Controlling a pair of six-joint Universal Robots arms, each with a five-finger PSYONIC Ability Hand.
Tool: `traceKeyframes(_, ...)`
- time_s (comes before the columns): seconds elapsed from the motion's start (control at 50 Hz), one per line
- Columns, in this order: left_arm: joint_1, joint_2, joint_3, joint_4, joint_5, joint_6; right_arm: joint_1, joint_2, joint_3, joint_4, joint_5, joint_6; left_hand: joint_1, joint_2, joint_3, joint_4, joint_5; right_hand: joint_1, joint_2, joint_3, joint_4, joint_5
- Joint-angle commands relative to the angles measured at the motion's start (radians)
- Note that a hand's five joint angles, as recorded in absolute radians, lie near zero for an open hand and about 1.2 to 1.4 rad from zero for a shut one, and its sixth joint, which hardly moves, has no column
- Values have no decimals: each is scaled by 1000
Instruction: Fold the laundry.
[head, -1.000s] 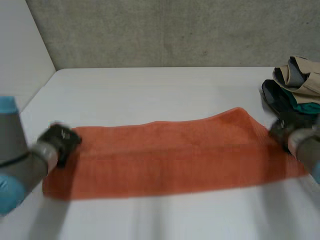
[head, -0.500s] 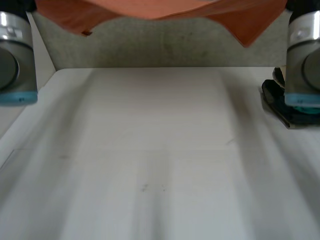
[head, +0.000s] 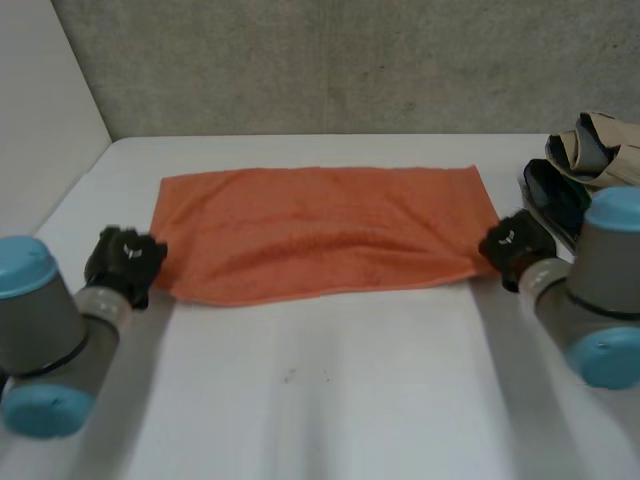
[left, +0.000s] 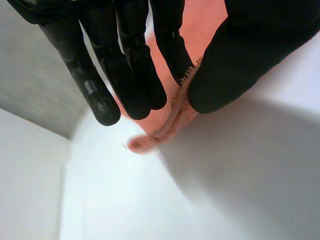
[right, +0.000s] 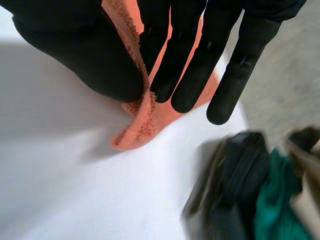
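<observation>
While hands (head: 125, 262) (head: 515, 243) pinch the towel (head: 320, 230), clothes (head: 598, 152) lie nearby.

The orange towel (head: 320, 230), held aloft a moment ago, now lies spread out on the table (head: 330, 400).

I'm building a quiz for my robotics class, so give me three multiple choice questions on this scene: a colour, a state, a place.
1. What colour is the towel? A) blue B) white C) orange
2. What is the left robot hand doing? A) pinching the towel's edge B) hanging open, clear of it C) curled shut on nothing
3. Where is the clothes pile? A) on the towel B) by the table's right edge, past the right robot hand C) beside the left robot hand
Answers: C, the cloth is orange; A, its thumb and fingers clamp the fringed edge; B, it lies just beyond that robot hand.
</observation>
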Motion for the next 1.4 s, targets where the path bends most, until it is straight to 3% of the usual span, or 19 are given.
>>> traceKeyframes(0.02, 42, 263, -181, -469, -8, 129, -131, -248, 185, 434, -8, -153, 245, 195, 199, 192, 225, 280, 211, 200, 192, 202)
traceKeyframes(0.06, 65, 315, -212, -576, 0, 166, -194, -286, 243, 475, -1, -279, 245, 195, 199, 192, 225, 280, 211, 200, 192, 202)
traceKeyframes(0.12, 68, 342, -211, -600, 5, 199, -233, -286, 256, 429, -4, -306, 245, 195, 199, 192, 225, 280, 211, 200, 192, 202)
traceKeyframes(0.2, 64, 311, -136, -510, 5, 190, -216, -236, 227, 294, -4, -292, 245, 195, 199, 192, 225, 280, 211, 200, 192, 202)
traceKeyframes(0.32, -15, 104, 47, -312, -8, 95, -113, -110, 106, 50, 15, -179, 245, 195, 199, 192, 225, 280, 211, 200, 192, 202)
traceKeyframes(0.42, -33, -33, 182, -203, -23, 21, -76, -20, 27, -88, 16, -106, 245, 195, 199, 192, 225, 280, 211, 200, 192, 202)
traceKeyframes(0.6, -67, -272, 413, -38, -181, 21, -15, 187, -192, -358, 24, -108, 245, 195, 199, 192, 225, 280, 211, 200, 192, 202)
traceKeyframes(0.82, -91, -425, 612, 87, -178, 56, 3, 405, -439, -404, 55, -106, 245, 195, 199, 192, 225, 280, 211, 200, 192, 202)
traceKeyframes(0.84, -96, -427, 615, 91, -173, 58, 5, 410, -445, -407, 59, -102, 245, 195, 199, 192, 225, 211, 142, 131, 123, 133)
traceKeyframes(0.86, -101, -430, 618, 95, -166, 59, 8, 413, -445, -412, 65, -100, 71, 21, 25, 18, 51, -190, -260, -271, -279, -269)
traceKeyframes(0.88, -105, -432, 619, 98, -157, 62, 10, 415, -444, -415, 73, -100, -363, -414, -410, -417, -384, -718, -787, -798, -806, -796)
traceKeyframes(0.9, -120, -432, 618, 104, -137, 61, 20, 409, -435, -422, 84, -94, -976, -1027, -1022, -1030, -997, -942, -1011, -1022, -1030, -1020)
traceKeyframes(0.92, -128, -427, 612, 105, -127, 61, 28, 402, -427, -424, 85, -89, -877, -928, -924, -931, -898, -942, -1011, -1022, -1030, -1020)
traceKeyframes(0.96, -146, -421, 604, 107, -112, 62, 42, 380, -398, -427, 85, -70, -976, -1027, -1022, -1030, -997, -942, -1011, -1022, -1030, -1020)
traceKeyframes(1.08, -179, -346, 528, 98, -115, 50, 26, 159, -211, -420, 65, 120, -976, -1027, -1022, -1030, -997, -942, -1011, -1022, -1030, -1020)
traceKeyframes(1.16, -160, -187, 371, 95, -103, 21, -4, -28, -80, -334, -49, 306, -976, -1027, -1022, -1030, -997, -942, -1011, -1022, -1030, -1020)
traceKeyframes(1.24, -159, -58, 241, 99, -86, -71, -111, -123, -16, -163, -179, 380, -976, -1027, -1022, -1030, -997, -942, -1011, -1022, -1030, -1020)
traceKeyframes(1.32, -162, 39, 141, 101, -55, -195, -191, -159, 18, -17, -253, 385, -976, -1027, -1022, -1030, -997, -897, -966, -977, -985, -975)
traceKeyframes(1.4, -170, 88, 84, 99, -29, -289, -243, -159, 50, 73, -275, 380, -976, -1027, -1022, -1030, -997, -852, -922, -933, -940, -931)
